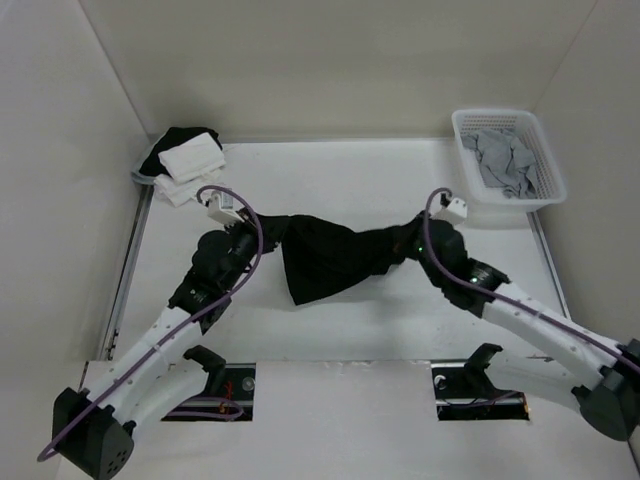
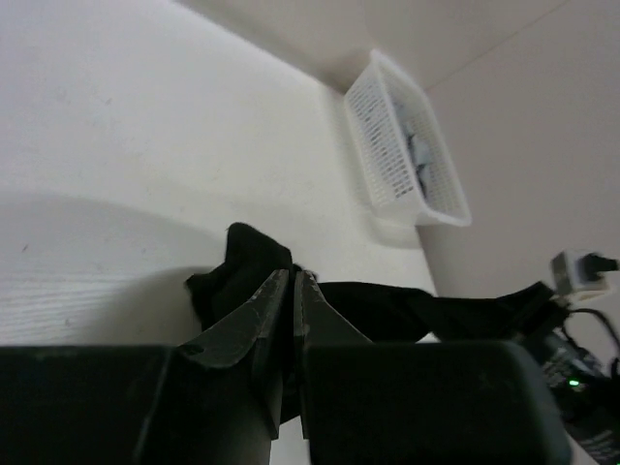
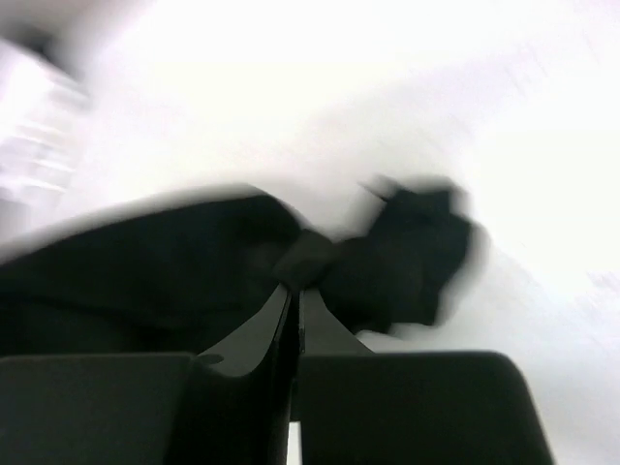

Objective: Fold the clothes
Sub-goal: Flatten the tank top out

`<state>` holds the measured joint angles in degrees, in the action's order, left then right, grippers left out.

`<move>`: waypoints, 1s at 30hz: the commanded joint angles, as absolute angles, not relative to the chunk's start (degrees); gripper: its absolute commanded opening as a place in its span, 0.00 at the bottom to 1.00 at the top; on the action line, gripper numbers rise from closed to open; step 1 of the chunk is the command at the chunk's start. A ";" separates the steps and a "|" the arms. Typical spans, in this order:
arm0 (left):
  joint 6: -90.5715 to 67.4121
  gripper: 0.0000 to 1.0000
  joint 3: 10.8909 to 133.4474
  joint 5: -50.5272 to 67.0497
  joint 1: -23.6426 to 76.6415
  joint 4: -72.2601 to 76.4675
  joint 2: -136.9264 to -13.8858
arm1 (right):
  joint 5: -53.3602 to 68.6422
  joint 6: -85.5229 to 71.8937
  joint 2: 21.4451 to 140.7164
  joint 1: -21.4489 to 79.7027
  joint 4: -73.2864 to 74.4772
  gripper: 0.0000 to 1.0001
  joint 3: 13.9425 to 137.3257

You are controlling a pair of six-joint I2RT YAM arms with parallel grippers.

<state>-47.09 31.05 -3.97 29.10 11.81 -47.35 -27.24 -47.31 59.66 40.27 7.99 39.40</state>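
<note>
Top view: the black T-shirt [image 1: 330, 262] is stretched between my two grippers. The left gripper [image 1: 274, 234] pinches one end, and the cloth runs away from it to the right. The right gripper [image 1: 408, 246] pinches the other end, and the cloth goes off to its left. The wide part of the shirt hangs below the line between them, closer to the left gripper. I cannot tell if its lower edge touches the table [image 1: 350, 175]. Open table surface lies beyond both grippers, up to the back wall. Beyond the left gripper, in the far corner, white cloths [image 1: 190, 162] lie on a black cloth [image 1: 185, 136], near the arm. A white basket [image 1: 500, 208] with a grey garment [image 1: 505, 160] stands beyond the right gripper, apart from it.

Left wrist view: the fingers [image 2: 257, 315] are pressed together with black fabric caught between them. A bunch of the shirt stands up just past the tips, and a band of it runs to the right. The basket is far ahead on the right, by the wall.

Right wrist view: this picture is blurred. The fingers [image 3: 257, 334] are closed on bunched fabric, and most of the shirt spreads to their left.
</note>
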 commanded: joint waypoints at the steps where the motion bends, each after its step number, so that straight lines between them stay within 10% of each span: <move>1: -48.34 0.03 39.18 -4.91 29.49 13.37 -39.05 | -38.30 -31.43 48.11 48.08 11.58 0.03 57.76; 10: -48.95 0.04 41.32 -11.15 26.76 -1.38 -22.00 | -52.55 -10.23 51.67 67.89 13.73 0.06 83.84; 16: -54.66 0.05 30.86 -12.39 27.20 -8.79 -14.33 | -37.02 -14.49 56.33 51.12 8.53 0.07 77.35; 24: -73.90 0.12 5.03 -12.65 31.85 -0.63 -12.65 | 0.35 -28.48 95.34 26.94 -0.18 0.07 91.21; 30: -70.15 0.34 1.31 -15.38 35.11 6.15 -23.54 | -8.14 -26.64 109.70 27.28 11.96 0.47 103.74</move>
<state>-70.94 1.74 -12.71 34.13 -3.70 -19.70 -5.78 -26.74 114.10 26.22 8.71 102.98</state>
